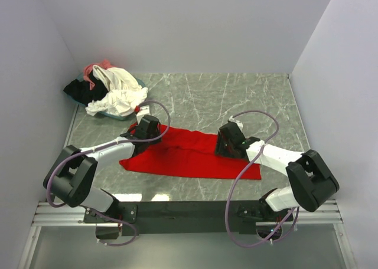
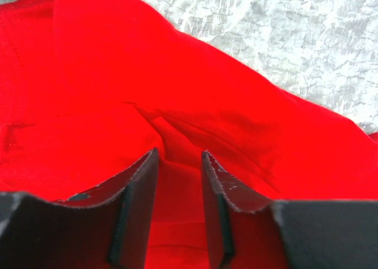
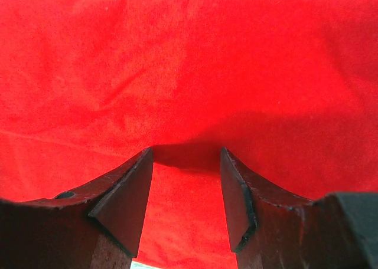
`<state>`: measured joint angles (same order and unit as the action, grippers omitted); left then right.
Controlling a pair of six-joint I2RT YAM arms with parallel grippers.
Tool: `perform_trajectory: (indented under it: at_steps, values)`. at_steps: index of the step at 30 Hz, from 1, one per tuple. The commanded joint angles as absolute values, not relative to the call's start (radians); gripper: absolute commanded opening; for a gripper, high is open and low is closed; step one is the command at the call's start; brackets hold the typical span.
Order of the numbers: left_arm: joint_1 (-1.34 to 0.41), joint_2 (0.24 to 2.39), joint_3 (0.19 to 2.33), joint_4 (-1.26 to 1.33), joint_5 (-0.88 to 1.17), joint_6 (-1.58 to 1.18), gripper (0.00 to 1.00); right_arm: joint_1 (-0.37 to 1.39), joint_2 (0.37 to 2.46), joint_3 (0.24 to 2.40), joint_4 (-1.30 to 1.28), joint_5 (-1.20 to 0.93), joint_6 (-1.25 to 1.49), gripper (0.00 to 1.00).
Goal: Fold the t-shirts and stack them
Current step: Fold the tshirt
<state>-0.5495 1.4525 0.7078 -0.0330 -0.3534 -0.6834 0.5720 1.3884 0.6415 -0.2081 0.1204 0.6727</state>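
Note:
The red t-shirt [image 1: 189, 154] lies as a wide flat band across the middle of the table. My left gripper [image 1: 143, 129] is down on its far left part. In the left wrist view its jaws [image 2: 180, 157] stand narrow with a raised fold of the red t-shirt [image 2: 118, 92] between them, and creases run to the tips. My right gripper [image 1: 227, 140] is down on the shirt's far right part. Its jaws [image 3: 186, 157] stand apart over smooth red t-shirt cloth [image 3: 189, 62]. The cream-white t-shirt [image 1: 121, 92], the black t-shirt [image 1: 77, 91] and the pink t-shirt [image 1: 97, 67] lie heaped at the far left.
The heap sits on a teal-rimmed tray [image 1: 112, 114] in the far left corner. White walls close in the table on the left, back and right. Grey marble table [image 1: 236, 98] shows behind the red shirt. Purple cables loop off both arms.

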Motion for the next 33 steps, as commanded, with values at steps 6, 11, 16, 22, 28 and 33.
perform_trajectory:
  at_steps: [6, 11, 16, 22, 28, 33]
  values:
    - [-0.551, 1.43, 0.686, -0.006, -0.308, -0.686, 0.23, 0.601, 1.42, 0.704, -0.189, 0.153, 0.686, 0.56]
    - [-0.551, 1.424, 0.681, -0.008, -0.31, -0.678, 0.1, 0.611, 1.422, 0.713, -0.199, 0.163, 0.686, 0.56]
    - [-0.555, 1.35, 0.606, 0.044, -0.304, -0.692, 0.0, 0.614, 1.424, 0.71, -0.202, 0.169, 0.687, 0.56]
    - [-0.575, 1.174, 0.477, 0.077, -0.317, -0.745, 0.0, 0.623, 1.437, 0.719, -0.201, 0.167, 0.69, 0.56]
    - [-0.604, 1.049, 0.35, 0.054, -0.314, -0.836, 0.01, 0.632, 1.459, 0.736, -0.202, 0.17, 0.69, 0.56]
    - [-0.636, 0.999, 0.302, 0.009, -0.267, -0.879, 0.03, 0.643, 1.483, 0.75, -0.199, 0.173, 0.692, 0.56]
